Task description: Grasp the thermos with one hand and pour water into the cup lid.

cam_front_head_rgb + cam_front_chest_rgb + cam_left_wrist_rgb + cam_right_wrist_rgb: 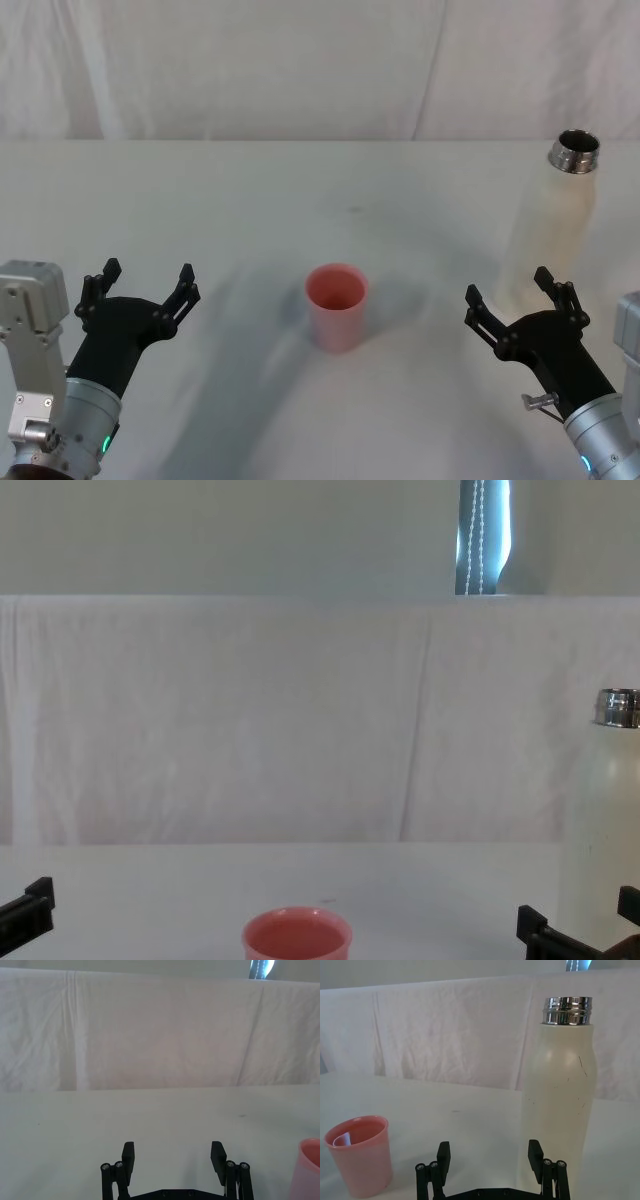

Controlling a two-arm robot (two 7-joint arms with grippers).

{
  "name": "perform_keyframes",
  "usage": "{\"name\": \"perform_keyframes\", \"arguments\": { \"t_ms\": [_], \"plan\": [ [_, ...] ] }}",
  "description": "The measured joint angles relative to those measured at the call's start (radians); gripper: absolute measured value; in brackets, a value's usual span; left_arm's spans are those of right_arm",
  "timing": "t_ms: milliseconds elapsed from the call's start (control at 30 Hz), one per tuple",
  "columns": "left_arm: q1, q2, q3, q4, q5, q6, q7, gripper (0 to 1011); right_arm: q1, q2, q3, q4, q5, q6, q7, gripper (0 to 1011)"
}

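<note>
The thermos (556, 228) stands upright at the table's right, cream-white with an open steel neck; the right wrist view shows it close, thermos (560, 1100). The pink cup lid (336, 305) stands upright mid-table, also cup lid (360, 1155), cup lid (297, 935) and at the edge as cup lid (309, 1167). My right gripper (516, 293) is open just in front of the thermos, apart from it, fingers (536, 1155) empty. My left gripper (144, 284) is open at the near left, well left of the cup, holding nothing.
The white table (250, 200) runs back to a white cloth backdrop (300, 70). Free room lies between the cup lid and each gripper and behind the cup.
</note>
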Motion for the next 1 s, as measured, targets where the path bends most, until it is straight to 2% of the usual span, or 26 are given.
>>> {"name": "perform_keyframes", "arguments": {
  "t_ms": [1000],
  "plan": [
    [0.000, 0.000, 0.000, 0.000, 0.000, 0.000, 0.000, 1001, 0.000, 0.000, 0.000, -0.001, 0.000, 0.001, -0.001, 1003]
  ]
}}
